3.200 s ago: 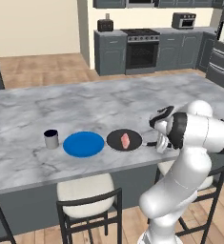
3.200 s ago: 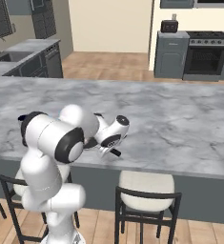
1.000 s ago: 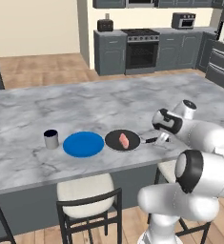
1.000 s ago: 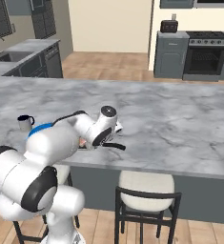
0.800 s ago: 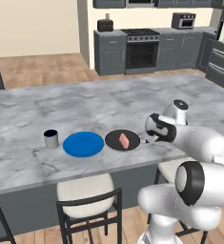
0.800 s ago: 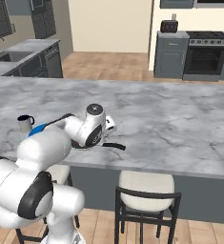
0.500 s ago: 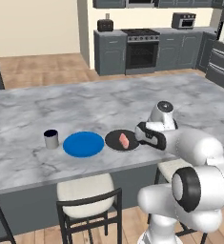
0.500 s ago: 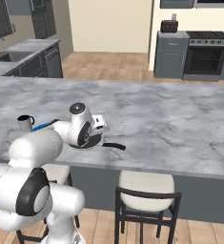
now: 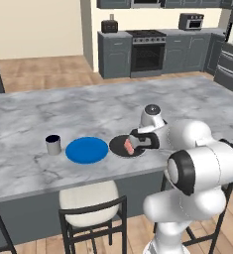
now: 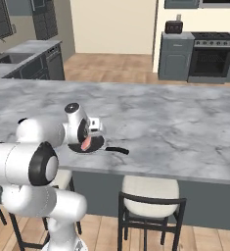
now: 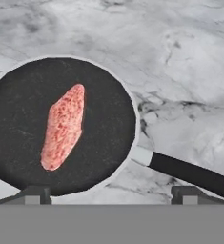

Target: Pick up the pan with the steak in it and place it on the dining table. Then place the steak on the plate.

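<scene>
One claw, one pan, steak still aboard: the pan leg looks finished, the steak leg not yet begun.

Over the last second the arm has swung its wrist in from the handle end to above the small round black frying pan (image 11: 61, 126), which sits flat on the grey-white marbled bench (image 9: 33, 163) just beside the flat round bright blue plate (image 9: 87, 150). Judgement: the pan delivery is done and the hand is now lining up on the meat. Item, claw (image 11: 108, 193): fingers spread fully apart, holding nothing and touching nothing, hovering above the pan's near rim with one fingertip (image 11: 35, 194) over the pan and the other beside the long straight black handle (image 11: 192, 174). Item, oblong pinkish-red raw steak (image 11: 63, 126): lying loose in the pan's middle. Item, small light grey mug (image 9: 52, 145): standing beyond the plate.
</scene>
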### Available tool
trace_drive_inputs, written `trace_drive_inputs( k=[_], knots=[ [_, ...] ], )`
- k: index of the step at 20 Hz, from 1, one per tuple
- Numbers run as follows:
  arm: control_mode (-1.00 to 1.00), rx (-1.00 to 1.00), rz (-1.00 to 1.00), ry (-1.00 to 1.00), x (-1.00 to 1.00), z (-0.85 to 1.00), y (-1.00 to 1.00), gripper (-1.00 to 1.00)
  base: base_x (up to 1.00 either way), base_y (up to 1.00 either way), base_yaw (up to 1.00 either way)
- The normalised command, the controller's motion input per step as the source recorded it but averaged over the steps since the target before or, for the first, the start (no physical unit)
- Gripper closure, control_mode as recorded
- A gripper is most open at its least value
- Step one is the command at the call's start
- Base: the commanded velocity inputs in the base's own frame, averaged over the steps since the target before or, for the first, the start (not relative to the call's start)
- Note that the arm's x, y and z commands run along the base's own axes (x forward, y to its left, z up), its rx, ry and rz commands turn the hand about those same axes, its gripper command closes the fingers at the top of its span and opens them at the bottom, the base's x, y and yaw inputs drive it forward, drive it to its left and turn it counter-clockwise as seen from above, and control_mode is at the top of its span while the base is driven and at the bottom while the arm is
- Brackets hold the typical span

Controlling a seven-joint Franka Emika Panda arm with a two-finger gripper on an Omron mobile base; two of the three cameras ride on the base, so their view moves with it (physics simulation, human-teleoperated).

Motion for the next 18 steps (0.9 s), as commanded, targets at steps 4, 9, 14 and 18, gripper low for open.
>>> trace_drive_inputs(
  k=[4,9,14,18],
  knots=[
    [-1.0,0.01,0.0,0.03,0.02,0.0,0.0,-1.0,0.0,0.0,0.0],
    [-1.0,0.06,-0.05,0.05,0.07,-0.18,0.26,-1.0,0.0,0.0,0.0],
    [-1.0,0.03,-0.05,0.05,0.06,-0.27,0.29,-1.0,0.0,0.0,0.0],
    [-1.0,0.06,-0.03,0.03,0.01,-0.16,0.19,-1.0,0.0,0.0,0.0]
  ],
)
